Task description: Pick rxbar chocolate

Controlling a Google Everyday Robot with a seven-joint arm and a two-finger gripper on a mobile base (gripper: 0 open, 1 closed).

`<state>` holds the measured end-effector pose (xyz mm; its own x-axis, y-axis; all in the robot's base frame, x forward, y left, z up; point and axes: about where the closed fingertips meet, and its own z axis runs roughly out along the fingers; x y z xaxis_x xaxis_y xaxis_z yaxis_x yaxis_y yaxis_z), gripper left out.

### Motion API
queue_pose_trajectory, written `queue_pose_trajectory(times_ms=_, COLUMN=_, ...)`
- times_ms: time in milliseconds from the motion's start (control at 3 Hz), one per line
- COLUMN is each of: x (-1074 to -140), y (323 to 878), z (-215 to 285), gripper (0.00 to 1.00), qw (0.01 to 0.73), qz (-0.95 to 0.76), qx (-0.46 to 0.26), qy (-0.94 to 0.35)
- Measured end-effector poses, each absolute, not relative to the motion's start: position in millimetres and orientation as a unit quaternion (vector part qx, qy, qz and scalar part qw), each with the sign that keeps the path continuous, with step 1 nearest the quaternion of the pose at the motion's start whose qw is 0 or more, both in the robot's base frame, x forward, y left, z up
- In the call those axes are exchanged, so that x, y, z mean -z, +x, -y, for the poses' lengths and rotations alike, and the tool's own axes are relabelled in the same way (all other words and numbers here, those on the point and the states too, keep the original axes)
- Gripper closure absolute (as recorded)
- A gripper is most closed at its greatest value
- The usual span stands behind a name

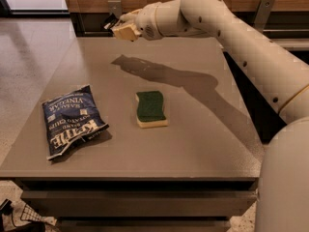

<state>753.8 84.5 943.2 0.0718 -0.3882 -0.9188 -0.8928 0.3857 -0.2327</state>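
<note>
My gripper is raised above the far edge of the grey table, at the top left of the camera view. It is shut on the rxbar chocolate, a small flat black bar that sticks out to the left of the pale fingers. The hand hides most of the bar. The bar hangs clear of the table top, and the arm's shadow falls on the table below it.
A large blue chip bag lies at the front left of the table. A green-and-yellow sponge lies near the middle. My arm reaches in from the right across the far side. A wooden wall with metal brackets runs behind the table.
</note>
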Motion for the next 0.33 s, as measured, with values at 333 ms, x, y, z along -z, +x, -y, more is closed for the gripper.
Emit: queue_pose_trajectory(times_ms=333, x=-960.2, y=737.8, z=-66.8, gripper=1.00, qw=0.549, qz=-0.617, qx=-0.226, qy=-0.517)
